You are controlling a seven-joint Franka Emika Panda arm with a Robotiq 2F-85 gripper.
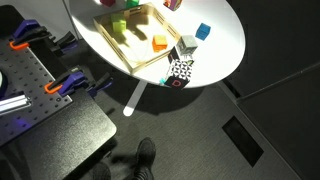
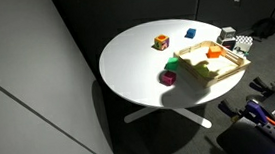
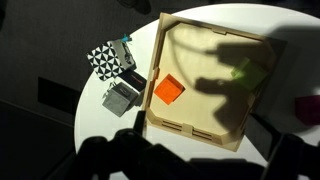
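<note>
– Looking down from the wrist view, which thing sits closest under the gripper (image 3: 190,165)?
– That's the orange block (image 3: 168,90). It lies flat on the floor of the wooden tray (image 3: 195,133), close to the tray's left wall and apart from the green block (image 3: 240,70) further right.
– How would it handle?
– It looks like a small, rigid toy cube, so I'd judge it light and not fragile, though its smooth faces may be a little slippery. Its two opposite side faces are the place to pinch, but the left wall leaves little room on that side.
– And where is it relative to the fingers?
– It's below them and a little left of the midline, with clear air between. The gripper hangs above the tray's near edge.
– Are the fingers apart or together?
– I cannot tell, because they are only dark shapes along the bottom edge.
– Is anything else close by?
– A patterned cube (image 3: 103,58) and a grey cube (image 3: 120,97) stand on the white table (image 3: 100,128), just left of the tray.
</note>
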